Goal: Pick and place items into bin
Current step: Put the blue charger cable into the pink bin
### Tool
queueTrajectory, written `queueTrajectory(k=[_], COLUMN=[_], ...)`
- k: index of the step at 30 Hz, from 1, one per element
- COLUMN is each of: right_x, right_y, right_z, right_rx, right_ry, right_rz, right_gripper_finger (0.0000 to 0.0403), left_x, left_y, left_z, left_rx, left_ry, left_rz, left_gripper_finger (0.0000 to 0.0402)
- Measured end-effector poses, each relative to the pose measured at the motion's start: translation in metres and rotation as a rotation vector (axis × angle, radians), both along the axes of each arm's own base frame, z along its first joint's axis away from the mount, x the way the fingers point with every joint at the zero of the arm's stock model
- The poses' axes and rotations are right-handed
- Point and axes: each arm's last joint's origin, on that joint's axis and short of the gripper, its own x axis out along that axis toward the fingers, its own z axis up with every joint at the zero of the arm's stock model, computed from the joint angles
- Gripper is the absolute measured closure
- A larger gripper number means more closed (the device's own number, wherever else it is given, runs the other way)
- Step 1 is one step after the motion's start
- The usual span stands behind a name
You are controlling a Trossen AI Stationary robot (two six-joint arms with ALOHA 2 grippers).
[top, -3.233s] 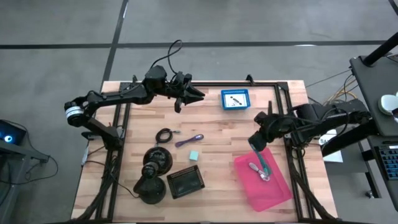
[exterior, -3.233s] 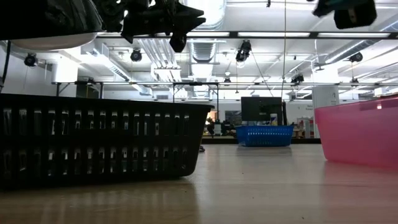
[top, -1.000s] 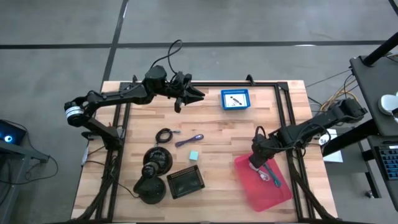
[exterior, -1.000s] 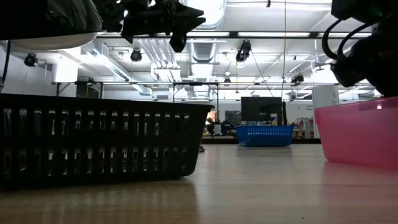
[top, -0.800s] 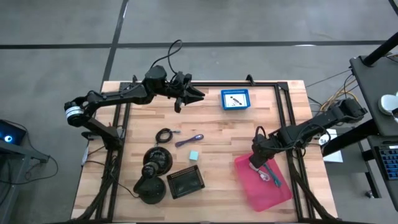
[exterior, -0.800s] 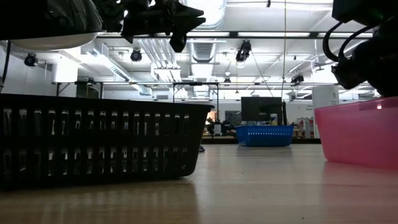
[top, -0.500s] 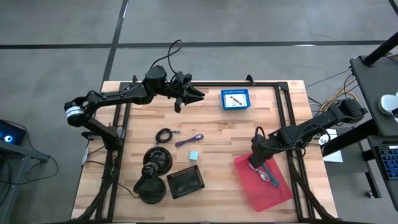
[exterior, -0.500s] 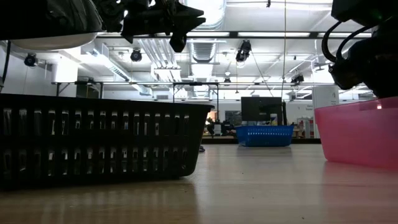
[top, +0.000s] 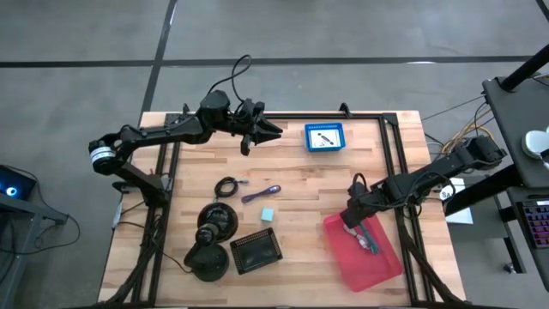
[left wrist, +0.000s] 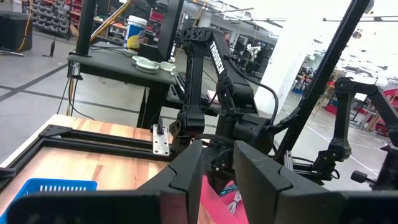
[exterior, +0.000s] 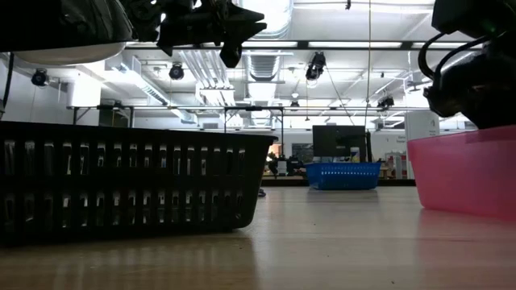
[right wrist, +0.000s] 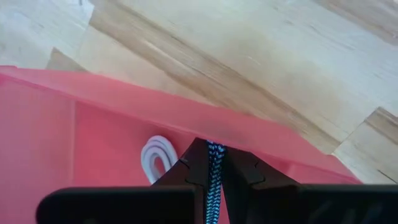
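Wooden slats form the table (top: pixel 300 176), framed by black rails, with grey floor around it. At its near right corner sits the pink bin (top: pixel 382 266). The right gripper (top: pixel 350 225) is lowered into the bin's far left corner, its fingers (right wrist: pixel 239 177) clenched on a blue-and-black braided cord (right wrist: pixel 214 171); a white looped cable (right wrist: pixel 155 158) lies in the bin just beside the fingertips.

Outside the bin, at mid-table, lie the coiled black cable (top: pixel 226 186), the purple pen (top: pixel 262 194) just beside it, and the pale teal cube (top: pixel 268 214) nearer the front. A black mesh basket (top: pixel 256 251) and a black desk lamp (top: pixel 210 240) occupy the near left. A small blue basket (top: pixel 325 137) stands at the far edge.

The left gripper (top: pixel 273 130) hangs above the far edge of the table, fingers (left wrist: pixel 186 177) slightly parted, holding nothing.
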Motion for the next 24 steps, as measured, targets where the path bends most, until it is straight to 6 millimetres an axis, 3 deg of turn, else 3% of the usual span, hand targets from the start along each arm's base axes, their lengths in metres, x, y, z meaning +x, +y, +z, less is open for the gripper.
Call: queueTrajectory(k=[12,24], right_x=[-0.0028,0.0002], right_y=[-0.001,0.0006], right_z=[-0.0042,-0.0034], right_rx=[-0.003,0.03], right_ry=[0.017,-0.01], right_rz=[0.0,-0.014], right_gripper_finger=[0.0385,0.0303], left_x=[0.0,0.0], left_y=[0.0,0.0], left_z=[0.0,0.0], left_rx=[-0.001,-0.001], left_ry=[0.0,0.0], left_rz=[0.0,0.0], left_gripper_finger=[0.0326,0.0326])
